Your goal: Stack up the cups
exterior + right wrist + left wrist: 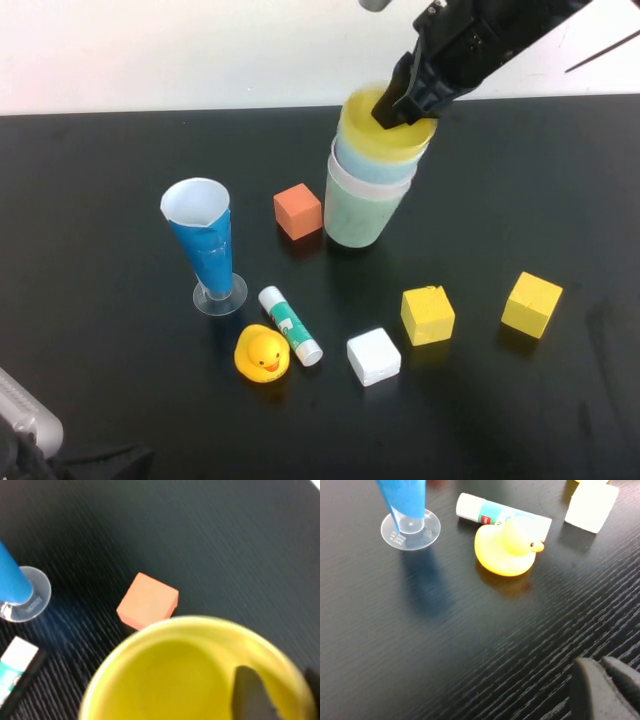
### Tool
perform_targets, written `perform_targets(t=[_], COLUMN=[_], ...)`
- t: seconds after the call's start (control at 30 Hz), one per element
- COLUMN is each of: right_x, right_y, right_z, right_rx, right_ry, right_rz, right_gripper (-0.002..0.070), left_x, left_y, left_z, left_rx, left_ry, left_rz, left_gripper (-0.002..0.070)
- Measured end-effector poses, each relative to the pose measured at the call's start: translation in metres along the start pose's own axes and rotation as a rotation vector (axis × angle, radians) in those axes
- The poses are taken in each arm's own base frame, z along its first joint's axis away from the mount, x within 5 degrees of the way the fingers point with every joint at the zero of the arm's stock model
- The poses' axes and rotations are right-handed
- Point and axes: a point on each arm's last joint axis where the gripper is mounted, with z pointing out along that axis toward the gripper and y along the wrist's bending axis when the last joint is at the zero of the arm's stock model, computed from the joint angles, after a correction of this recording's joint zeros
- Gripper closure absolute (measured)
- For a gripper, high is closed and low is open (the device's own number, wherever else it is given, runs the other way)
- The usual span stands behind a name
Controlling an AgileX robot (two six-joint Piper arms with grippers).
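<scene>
The cups stand nested in one stack at the back middle of the table: pale green cup [358, 222] at the bottom, pale pink cup [366, 190] showing as a thin band, light blue cup [374, 168], yellow cup [388, 138] on top. My right gripper [402, 104] is at the yellow cup's rim, one finger inside and one outside, partly open and opening. In the right wrist view the yellow cup [170, 680] fills the frame below the right gripper [280, 674]. My left gripper [603, 669] is shut and empty, low over the near left of the table.
A tall blue cone glass [205, 245] stands at the left. An orange cube [297, 211] sits just left of the stack. A glue stick [290, 325], rubber duck [263, 353], white cube [373, 357] and two yellow cubes [428, 315] [531, 303] lie in front.
</scene>
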Motion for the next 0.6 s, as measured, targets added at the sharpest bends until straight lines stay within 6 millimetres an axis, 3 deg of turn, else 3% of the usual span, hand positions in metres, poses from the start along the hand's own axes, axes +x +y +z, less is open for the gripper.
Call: perform_targets(t=[0.13, 0.27, 0.37, 0.6], right_x=[0.0, -0.002, -0.002, -0.011], right_y=[0.0, 0.0, 0.007, 0.026], right_z=[0.0, -0.004, -0.017, -0.063], right_rx=[0.004, 0.009, -0.008, -0.012], right_ry=[0.003, -0.003, 0.014, -0.041], right_rz=[0.021, 0.056, 0.047, -0.032], right_gripper=[0.0314, 0.0297, 0.033, 0.05], left_x=[0.0, 0.0, 0.0, 0.0], left_y=[0.0, 0.0, 0.002, 0.01], left_z=[0.0, 0.0, 0.0, -0.008], left_rx=[0.0, -0.004, -0.018, -0.111], left_ry=[0.001, 0.001, 0.002, -0.04], left_rz=[0.0, 0.006, 0.011, -0.079], left_gripper=[0.0675, 0.0675, 0.0675, 0.0675])
